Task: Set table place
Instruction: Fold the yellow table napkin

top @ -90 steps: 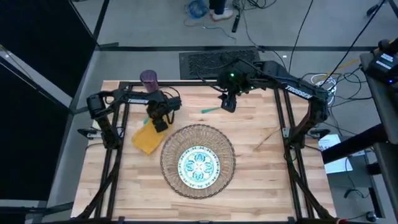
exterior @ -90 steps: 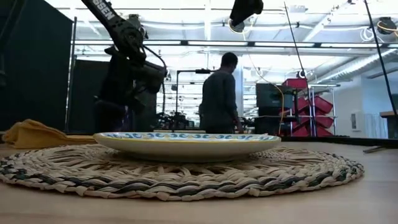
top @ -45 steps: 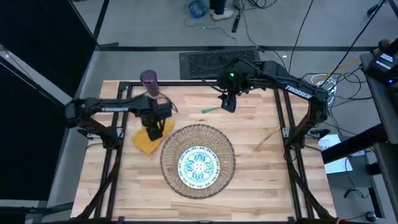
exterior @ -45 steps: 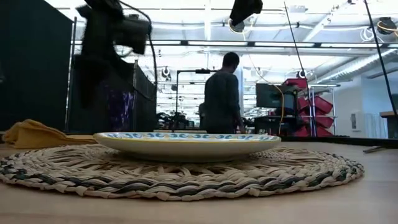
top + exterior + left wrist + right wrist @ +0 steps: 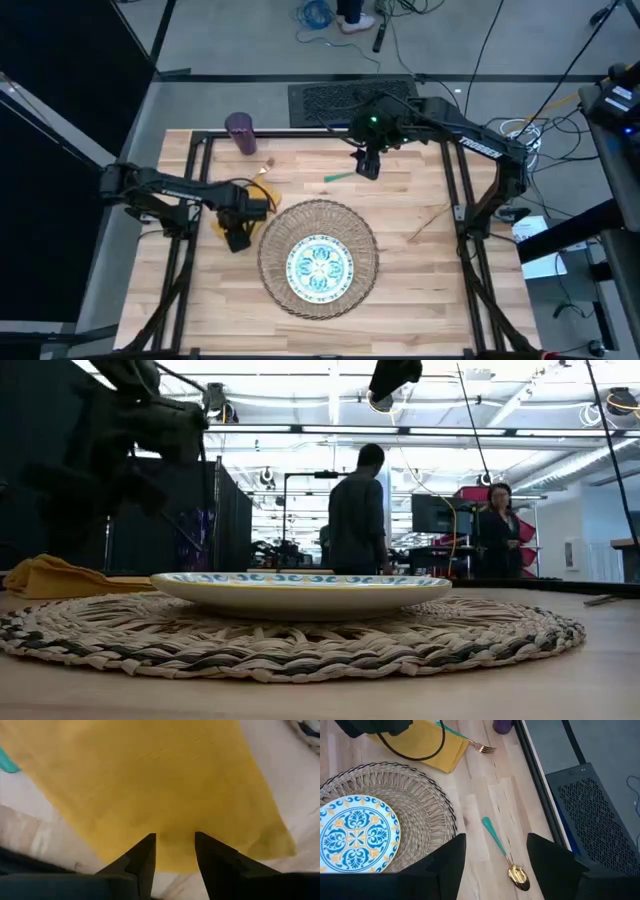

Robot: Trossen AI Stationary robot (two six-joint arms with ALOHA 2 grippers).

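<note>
Two arms: our left gripper [image 5: 174,851] is dropping onto the napkin [image 5: 150,790] left of the placemat [image 5: 318,258], jaws open, pickup starting; right gripper [image 5: 495,855] is hovering open far back.

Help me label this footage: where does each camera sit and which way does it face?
High: overhead, facing down; both arms, placemat.
Low: table height, facing the room; plate.
Left wrist: facing down at napkin; left pincer open.
Right wrist: over spoon; right pincer open.
High and right wrist share the plate.
</note>
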